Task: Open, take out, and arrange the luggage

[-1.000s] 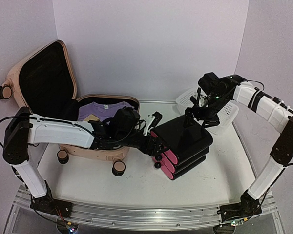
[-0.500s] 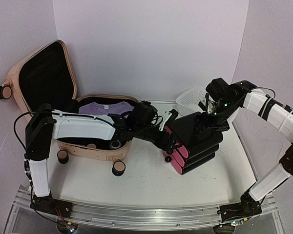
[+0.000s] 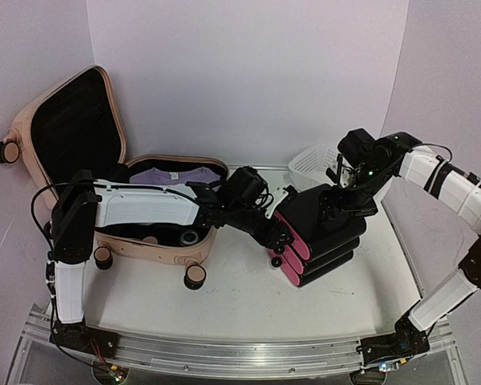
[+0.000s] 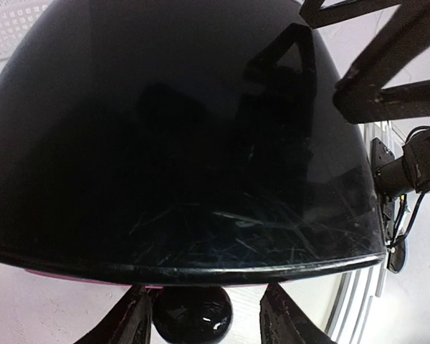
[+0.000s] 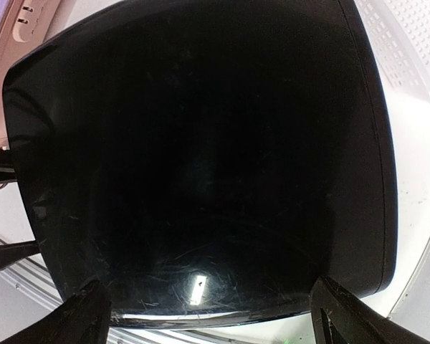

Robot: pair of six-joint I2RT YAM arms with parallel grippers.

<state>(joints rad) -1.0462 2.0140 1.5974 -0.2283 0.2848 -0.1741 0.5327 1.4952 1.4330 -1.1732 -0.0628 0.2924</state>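
Observation:
The luggage [image 3: 64,120], a pale pink hard-shell suitcase, lies open at the left with its black-lined lid upright and a purple shirt [image 3: 172,176] inside. A glossy black case with pink bands [image 3: 321,233] lies tilted on the table at centre right. My left gripper [image 3: 279,233] is at its left end. There its fingers straddle a small black knob [image 4: 190,319] under the black shell [image 4: 179,143], with a gap on the right side. My right gripper [image 3: 337,204] stands wide open at the case's upper far side, its fingers spread over the shell [image 5: 201,158].
A white mesh basket [image 3: 317,164] stands right behind the black case, by the right arm. The suitcase's wheels [image 3: 194,277] stick out toward the table's front. A metal rail [image 3: 224,353] runs along the near edge.
The black case has moved right with both arms alongside it, then settled. My left arm reached further right, and its jaws have narrowed around the small knob.

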